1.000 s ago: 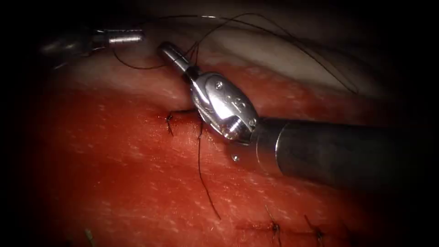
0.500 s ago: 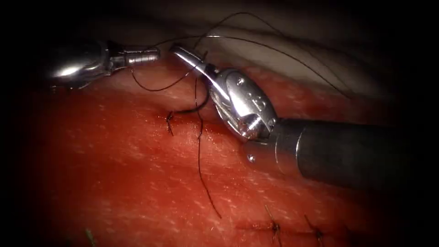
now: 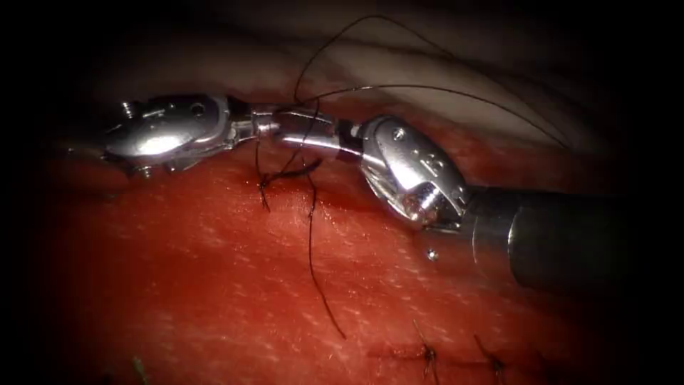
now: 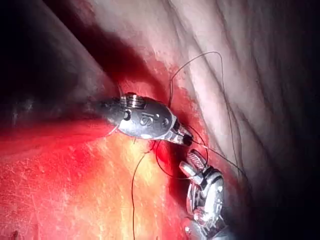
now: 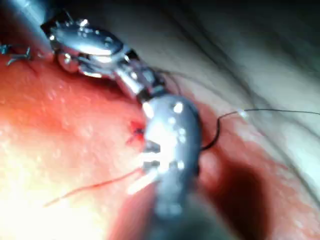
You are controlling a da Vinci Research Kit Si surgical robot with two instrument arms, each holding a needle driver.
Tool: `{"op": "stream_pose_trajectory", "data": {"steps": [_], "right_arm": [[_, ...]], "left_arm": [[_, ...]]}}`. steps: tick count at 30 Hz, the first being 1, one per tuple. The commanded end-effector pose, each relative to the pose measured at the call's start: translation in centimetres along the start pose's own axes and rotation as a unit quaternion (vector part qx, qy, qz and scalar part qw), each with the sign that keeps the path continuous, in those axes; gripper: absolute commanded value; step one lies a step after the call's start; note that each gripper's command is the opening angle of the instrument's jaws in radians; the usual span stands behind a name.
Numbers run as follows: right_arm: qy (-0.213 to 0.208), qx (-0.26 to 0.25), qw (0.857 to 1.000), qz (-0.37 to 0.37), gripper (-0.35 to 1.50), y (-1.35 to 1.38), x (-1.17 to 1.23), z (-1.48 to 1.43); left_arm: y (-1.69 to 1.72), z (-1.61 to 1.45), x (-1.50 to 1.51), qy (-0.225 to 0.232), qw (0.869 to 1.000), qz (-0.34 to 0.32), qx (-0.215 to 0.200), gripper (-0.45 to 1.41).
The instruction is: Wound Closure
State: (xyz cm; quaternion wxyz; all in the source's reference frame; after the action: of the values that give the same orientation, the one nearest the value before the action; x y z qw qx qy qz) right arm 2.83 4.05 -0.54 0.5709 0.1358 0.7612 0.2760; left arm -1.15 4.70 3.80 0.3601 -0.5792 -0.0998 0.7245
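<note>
We are seeing the left pincer (image 3: 267,127) and right pincer (image 3: 288,134) meeting tip to tip above the cut (image 3: 285,175) in the tissue (image 3: 214,271); thread (image 3: 311,235) is looping around them; we cannot tell what either is gripping.

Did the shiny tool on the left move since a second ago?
Yes. The left tool has slid rightward toward the stitch knot in the tissue, and now meets the right tool tip to tip.

Left tool (image 3: 260,127) slides right until its tip meets the right tool (image 3: 285,133), which swings flatter while the thread (image 3: 427,88) loops shift above the knot.
</note>
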Motion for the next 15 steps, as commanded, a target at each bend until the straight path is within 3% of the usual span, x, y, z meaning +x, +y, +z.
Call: {"op": "stream_pose_trajectory", "data": {"steps": [1,11,15], "right_arm": [[-0.005,0.003,1.000,-0.003,0.39,0.05,-0.02,0.07],[-0.019,0.008,1.000,-0.018,0.49,-0.02,-0.05,0.07],[-0.036,0.064,0.997,-0.031,0.53,-0.10,-0.01,-0.04]], "left_arm": [[0.05,0.04,-0.06,-0.001,1.000,-0.001,0.000,-0.35],[0.18,0.16,-0.06,0.009,1.000,-0.001,0.005,-0.35],[0.04,0.19,-0.15,0.028,1.000,0.004,0.007,-0.35]]}}
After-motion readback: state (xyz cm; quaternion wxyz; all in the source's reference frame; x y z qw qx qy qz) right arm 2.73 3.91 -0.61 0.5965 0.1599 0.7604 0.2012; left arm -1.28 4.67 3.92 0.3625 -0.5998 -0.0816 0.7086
